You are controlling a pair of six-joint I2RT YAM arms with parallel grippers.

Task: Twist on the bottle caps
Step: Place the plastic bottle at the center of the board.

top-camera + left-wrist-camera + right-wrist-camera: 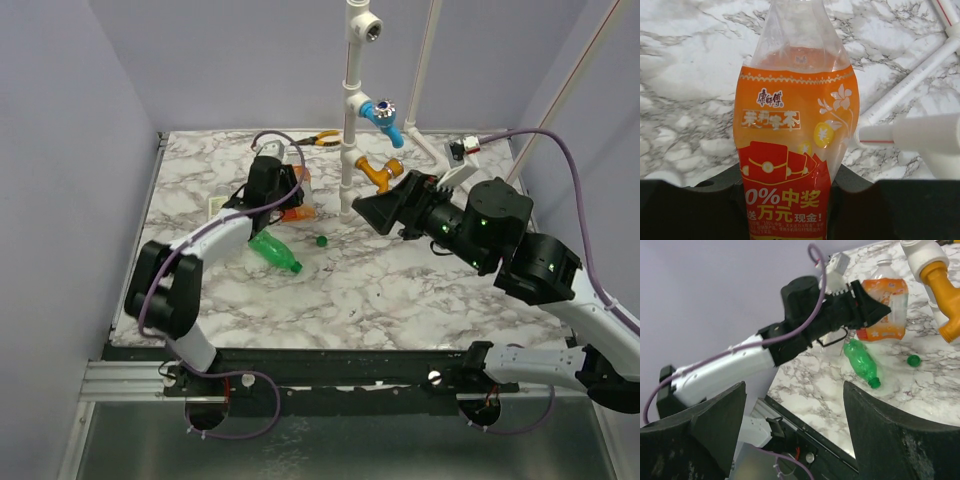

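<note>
A white-and-grey marbled table (pixel 400 290) sat between plain lilac walls (pixel 60 150), with a white pipe frame (pixel 352 100) rising at its far edge. The frame carried two taps, one blue (pixel 385 115) and one orange (pixel 380 172). One pair of pliers (pixel 325 138) lay at the far edge.

Three bottles and two green caps showed. The orange-labelled bottle (pixel 298 195) stood upright, neck up, in the far-left part, pinched at its middle by the left gripper (pixel 290 195). The green bottle (pixel 274 250) lay on its side just nearer, its long axis running far-left to near-right and its capped mouth toward the near-right corner. The other green cap (pixel 321 240) lay apart, near the table's middle. The right gripper (pixel 385 210) hung above the table by the orange tap, fingers spread wide, empty.
</note>
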